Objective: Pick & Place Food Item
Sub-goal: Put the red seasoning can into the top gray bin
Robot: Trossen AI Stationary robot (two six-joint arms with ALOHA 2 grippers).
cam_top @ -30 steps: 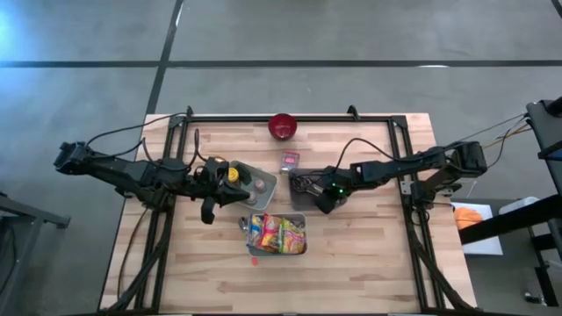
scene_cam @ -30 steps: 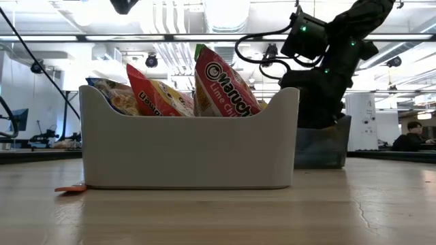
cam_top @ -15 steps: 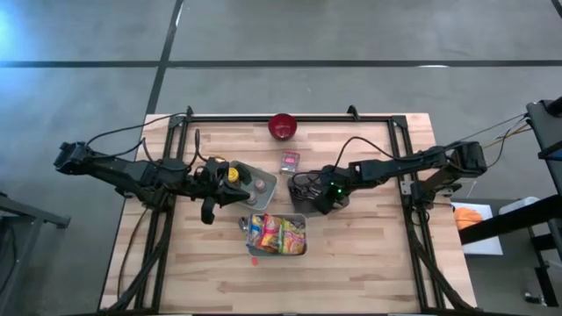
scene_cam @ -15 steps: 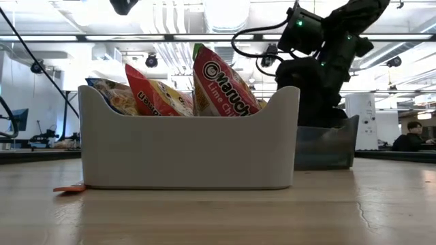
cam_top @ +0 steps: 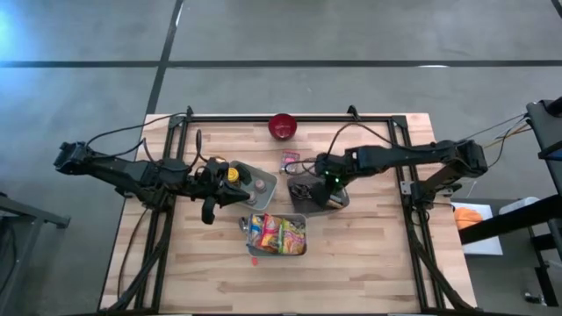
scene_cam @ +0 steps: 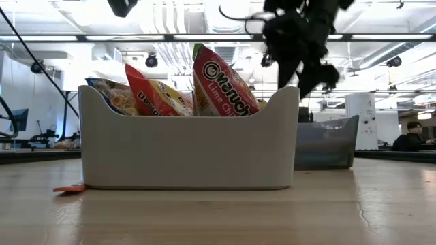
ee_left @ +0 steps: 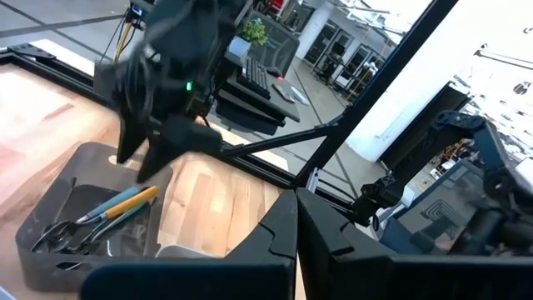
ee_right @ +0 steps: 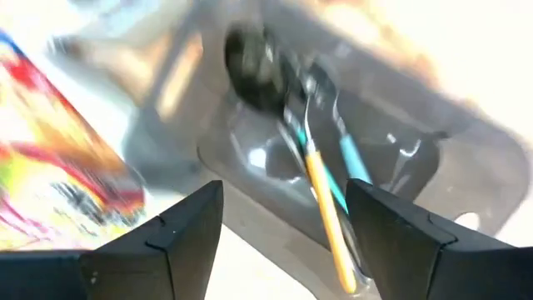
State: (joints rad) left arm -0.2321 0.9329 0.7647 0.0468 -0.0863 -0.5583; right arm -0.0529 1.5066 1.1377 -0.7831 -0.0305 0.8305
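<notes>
Food packets [cam_top: 277, 234] stand upright in white bin [cam_top: 279, 249] at table's front centre, tops up, long axes vertical. Right gripper [cam_top: 327, 184] raised over dark utensil tray [cam_top: 341, 201], jaws spread wide, empty, touching nothing. Left gripper [cam_top: 208, 213] closed, empty, waiting left of the bin

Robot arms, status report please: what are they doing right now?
Right gripper open, empty, above dark utensil tray. Left gripper shut, waiting near left side. Noodle packets sit in white bin. Nothing blocking.
</notes>
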